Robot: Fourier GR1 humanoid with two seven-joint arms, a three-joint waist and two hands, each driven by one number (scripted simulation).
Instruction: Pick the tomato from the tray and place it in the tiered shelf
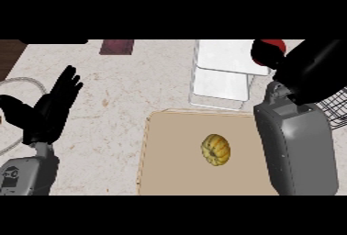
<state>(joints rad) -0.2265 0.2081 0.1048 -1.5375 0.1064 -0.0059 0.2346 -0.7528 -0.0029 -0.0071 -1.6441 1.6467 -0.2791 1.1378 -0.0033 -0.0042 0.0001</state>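
- Two hands show, and only the right hand [308, 69] is at work: it is raised over the tiered shelf [220, 69], its dark fingers curled round the red tomato [270, 49], which peeks out at the hand's upper left.
- The tomato is thus off the tray [169, 156] and carried; it sits above the far right corner of the shelf's white top tier, seemingly not yet resting on it, though whether it touches the tier cannot be told.
- The hold looks like a wrap from the side and above, so that the fruit hangs toward the shelf and can be set down there; that is my reading of the pose.
- The right forearm [298, 147] runs back from the hand across the tray's right side, hiding that edge.
- Below and to the left of the working hand, a yellow ribbed squash-like vegetable [215, 149] lies alone on the tan tray, well apart from the hand and untouched.
- A black wire rack [335, 108] shows just to the right of the wrist.
- The left hand [51, 110] rests far to the left, open with fingers straight and pointing up, holding nothing.
- As a judgement, the carry is nearly done; what remains is to lower the tomato onto a tier and let the fingers part.
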